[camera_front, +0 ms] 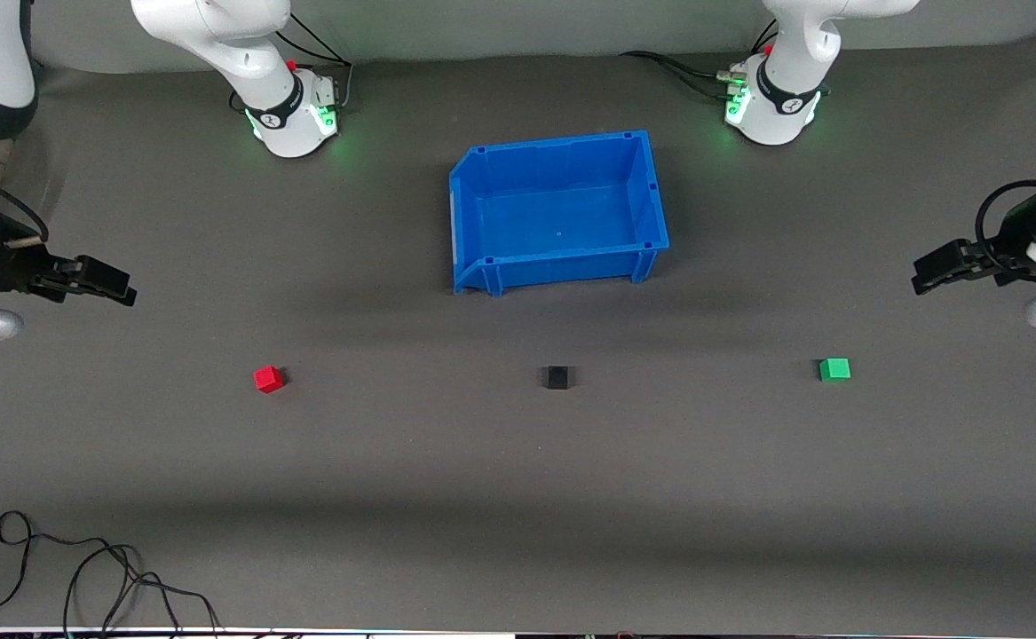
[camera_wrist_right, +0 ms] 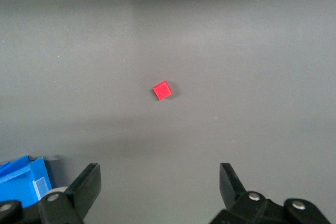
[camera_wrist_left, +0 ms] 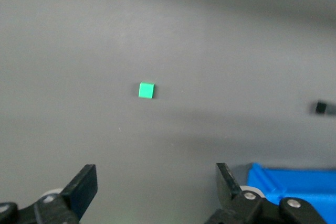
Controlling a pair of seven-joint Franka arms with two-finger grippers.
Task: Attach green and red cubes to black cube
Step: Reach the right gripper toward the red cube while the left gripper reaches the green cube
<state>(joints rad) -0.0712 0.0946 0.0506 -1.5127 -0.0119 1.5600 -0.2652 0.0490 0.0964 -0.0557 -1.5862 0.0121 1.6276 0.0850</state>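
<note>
The black cube (camera_front: 557,377) sits on the grey table, nearer to the front camera than the blue bin (camera_front: 482,200). The red cube (camera_front: 268,378) lies toward the right arm's end, in line with it; it also shows in the right wrist view (camera_wrist_right: 163,90). The green cube (camera_front: 834,369) lies toward the left arm's end and shows in the left wrist view (camera_wrist_left: 146,90), where the black cube (camera_wrist_left: 320,107) shows too. My right gripper (camera_front: 122,288) is open and empty, raised at its end of the table. My left gripper (camera_front: 921,277) is open and empty, raised at its end.
The blue bin stands between the arm bases and the cubes; parts of it show in the left wrist view (camera_wrist_left: 294,179) and the right wrist view (camera_wrist_right: 23,174). A loose black cable (camera_front: 83,568) lies near the table's front edge toward the right arm's end.
</note>
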